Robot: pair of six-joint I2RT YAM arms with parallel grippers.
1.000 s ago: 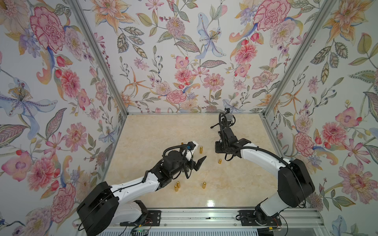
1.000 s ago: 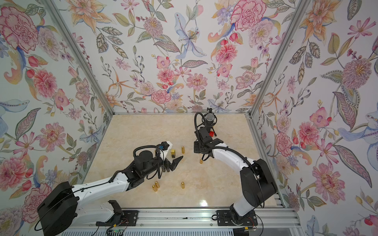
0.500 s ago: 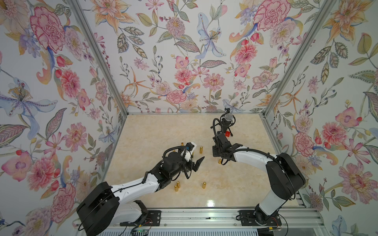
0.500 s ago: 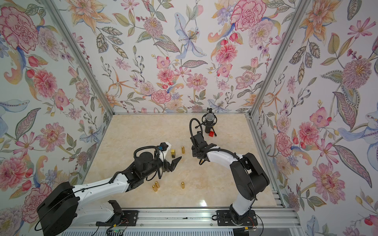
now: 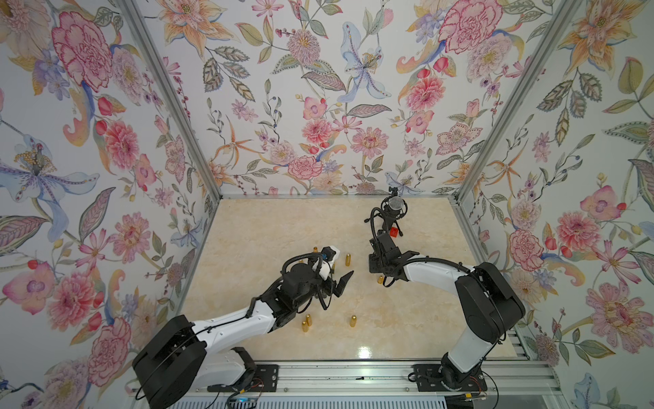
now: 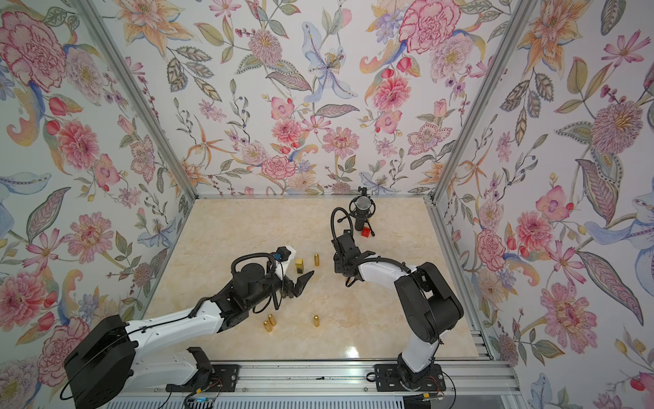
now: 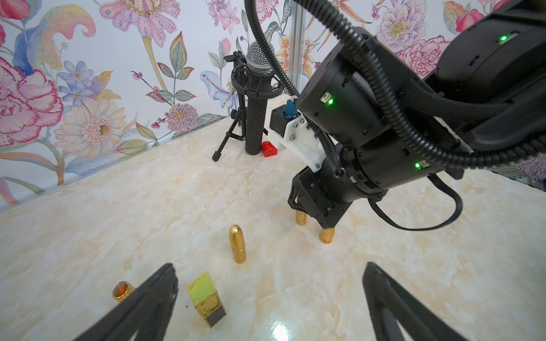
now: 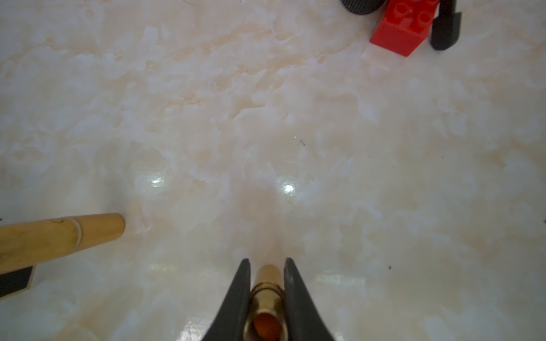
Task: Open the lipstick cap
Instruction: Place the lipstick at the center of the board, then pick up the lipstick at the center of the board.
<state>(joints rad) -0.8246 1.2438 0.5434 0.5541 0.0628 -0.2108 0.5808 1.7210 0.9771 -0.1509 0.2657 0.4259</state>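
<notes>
Lipstick (image 8: 267, 295) pinched in right jaws has come down; left jaws stay spread.

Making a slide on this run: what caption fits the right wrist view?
Right gripper clamps a gold lipstick tube over the marble tabletop, red brick beyond.

Left arm (image 5: 230, 325) reaches forward, left gripper (image 7: 270, 276) fingers (image 7: 147, 304) wide apart, empty. Right arm (image 5: 431, 272) folds inward, right gripper (image 8: 267, 264) points down, fingers clamped on gold lipstick tube (image 8: 266, 280).
</notes>
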